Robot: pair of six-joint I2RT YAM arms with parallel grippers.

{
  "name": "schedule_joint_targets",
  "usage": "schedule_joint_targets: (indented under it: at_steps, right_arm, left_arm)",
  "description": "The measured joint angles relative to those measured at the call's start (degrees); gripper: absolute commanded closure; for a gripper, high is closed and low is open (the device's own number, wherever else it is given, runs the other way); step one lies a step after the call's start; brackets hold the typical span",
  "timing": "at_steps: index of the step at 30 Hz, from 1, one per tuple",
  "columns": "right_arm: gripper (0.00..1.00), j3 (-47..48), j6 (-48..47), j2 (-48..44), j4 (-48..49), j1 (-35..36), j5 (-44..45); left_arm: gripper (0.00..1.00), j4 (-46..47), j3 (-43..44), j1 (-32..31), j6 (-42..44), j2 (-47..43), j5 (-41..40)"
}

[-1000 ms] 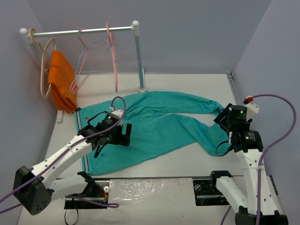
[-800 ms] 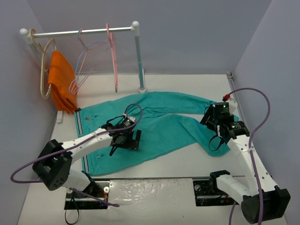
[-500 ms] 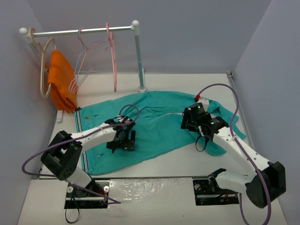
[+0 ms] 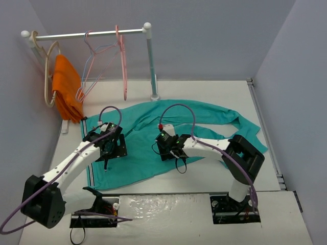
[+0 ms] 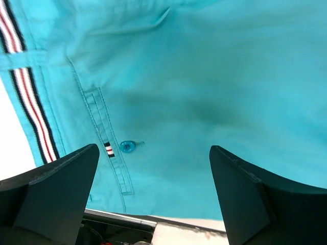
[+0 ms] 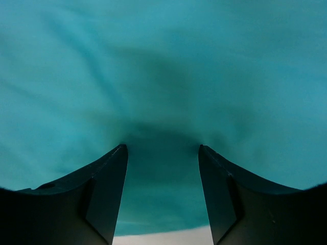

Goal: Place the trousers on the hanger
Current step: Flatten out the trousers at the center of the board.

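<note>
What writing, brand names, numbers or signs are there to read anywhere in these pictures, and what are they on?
No text can be read in any view.
The trousers: no letters. The small tab beside the button shows only stripes, and so does the waistband.
The base plates under the arms: any markings are too small to read.

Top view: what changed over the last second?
Right hand swung left from the far leg's end to the middle of the trousers, low over the fabric. Left hand went toward the middle, then back left near the waistband. Both are open; nothing taken. Trousers lie as before; hanger is still on the rail.
</note>
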Motion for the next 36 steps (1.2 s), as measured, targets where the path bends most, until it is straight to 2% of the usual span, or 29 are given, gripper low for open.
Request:
schedule_joint_targets:
  at_steps: [10,17,22,27,32,36]
  right_arm:
    - [0.49,20.76,0.16,16.82,4.48,11.67,-1.91]
    - [0.47,34.00,-1.61,25.15,4.38,12.87,-8.90]
    - [0.43,36.39,-2.53,25.97,4.05,12.77,-11.04]
    - [0.41,29.72,-2.60,19.64,3.53,11.75,-8.05]
    - [0.41,16.77,-1.70,0.89,0.28,6.64,-2.72]
    - [0.41,9.28,0.22,-12.11,-0.16,1.35,0.23]
  left_arm:
    - [0.12,-7.50,12.09,0.00,3.01,-13.25,-2.85]
    - [0.12,-10.43,16.21,0.00,4.86,-19.20,-3.48]
    - [0.12,-10.73,18.51,0.00,6.54,-20.19,-1.38]
    - [0.12,-9.80,19.29,0.00,8.10,-19.25,2.46]
    - [0.12,-6.02,17.53,-0.22,8.53,-16.16,8.04]
    - [0.13,-1.67,14.81,-3.77,8.28,-12.19,10.59]
